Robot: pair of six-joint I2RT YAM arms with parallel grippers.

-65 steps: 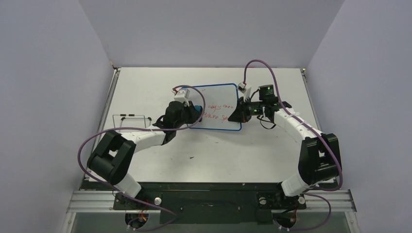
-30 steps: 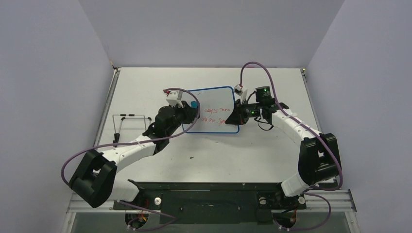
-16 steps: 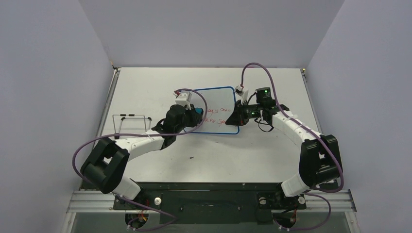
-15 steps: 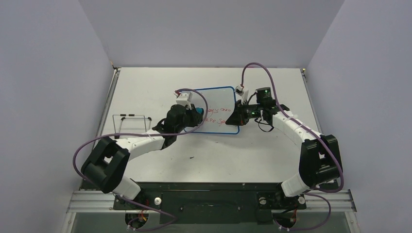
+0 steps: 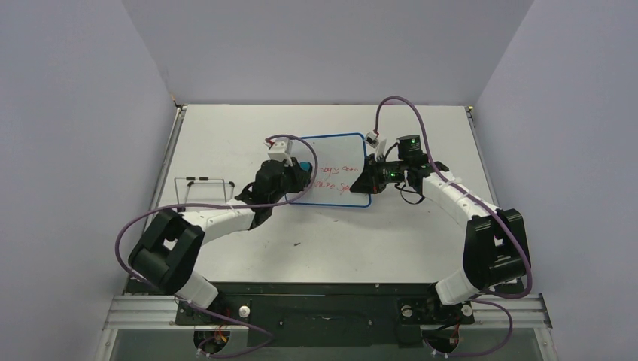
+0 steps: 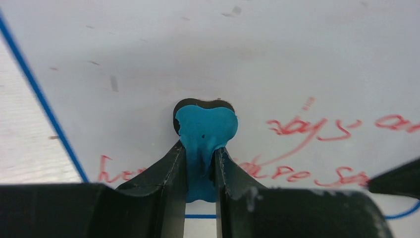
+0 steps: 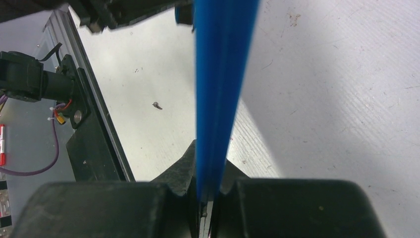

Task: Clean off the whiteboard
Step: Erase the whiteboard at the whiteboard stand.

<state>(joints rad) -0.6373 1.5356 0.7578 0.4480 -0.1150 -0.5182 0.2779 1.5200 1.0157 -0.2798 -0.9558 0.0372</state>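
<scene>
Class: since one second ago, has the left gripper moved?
Yes: the left gripper, jaws shut on the blue bone-shaped eraser, slid slightly right, away from the wire stand.

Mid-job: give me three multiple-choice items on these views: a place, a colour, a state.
1. The right end effector clamps the whiteboard at its: A right rim, B left rim, C far rim.
2. The handwriting is: A black, B red, C green.
3. The left end effector is: A open, empty; B shut, empty; C shut on the eraser.
1 A: blue rim clamped on the board's right side. 2 B: red strokes beside the eraser. 3 C: blue eraser pinched in its jaws.
</scene>
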